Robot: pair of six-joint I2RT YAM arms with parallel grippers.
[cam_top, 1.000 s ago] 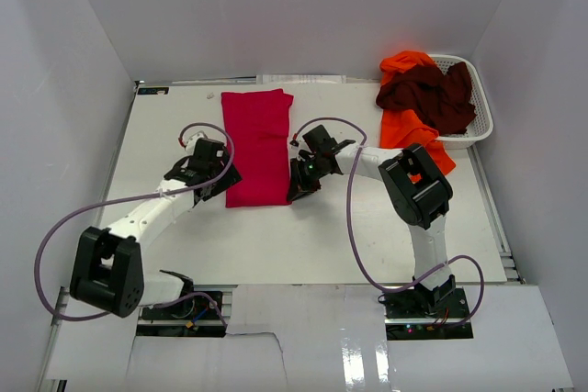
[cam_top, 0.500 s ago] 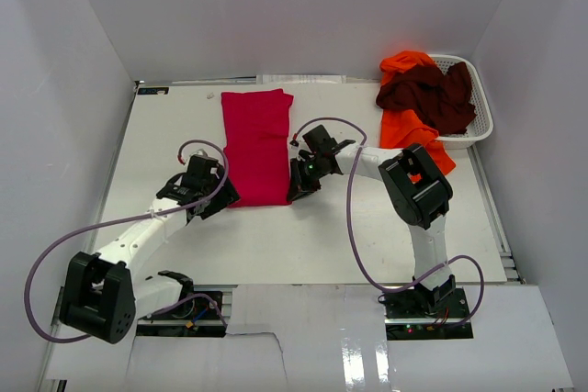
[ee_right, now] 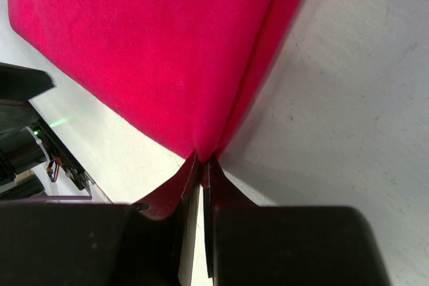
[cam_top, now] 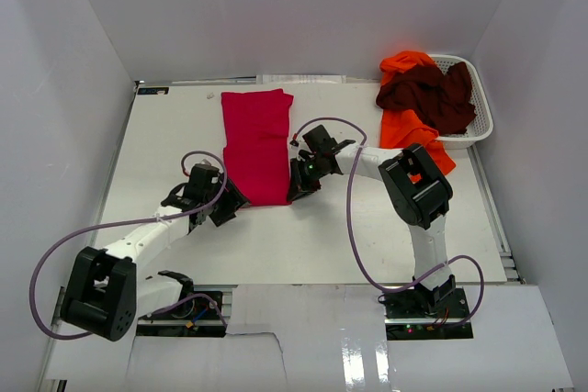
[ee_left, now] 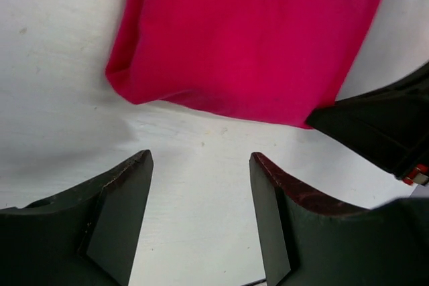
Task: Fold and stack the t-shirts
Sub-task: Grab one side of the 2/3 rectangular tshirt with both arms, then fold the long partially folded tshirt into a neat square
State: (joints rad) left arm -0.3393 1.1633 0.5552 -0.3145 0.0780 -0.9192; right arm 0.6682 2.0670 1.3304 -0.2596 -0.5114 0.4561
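The crimson-red t-shirt point(cam_top: 258, 142) lies folded in a long strip on the table, running from the back toward the arms. My right gripper point(cam_top: 297, 190) is shut on its near right corner, and the cloth point(ee_right: 154, 45) rises in a peak out of the pinched tips of that gripper point(ee_right: 203, 163). My left gripper point(ee_left: 201, 159) is open just short of the near left corner point(ee_left: 124, 78), over bare table and touching no cloth; from above, this left gripper point(cam_top: 231, 205) sits at that corner. The orange t-shirt point(cam_top: 410, 128) and the dark maroon t-shirt point(cam_top: 429, 94) hang over the basket.
A white mesh laundry basket point(cam_top: 484, 122) stands at the back right with the two other shirts spilling over its left rim. White walls close in the table on three sides. Purple cables loop off both arms.
My left gripper has drawn back along the red shirt's left edge to its near left corner, with its jaws a little narrower. The right gripper and shirt have not moved.
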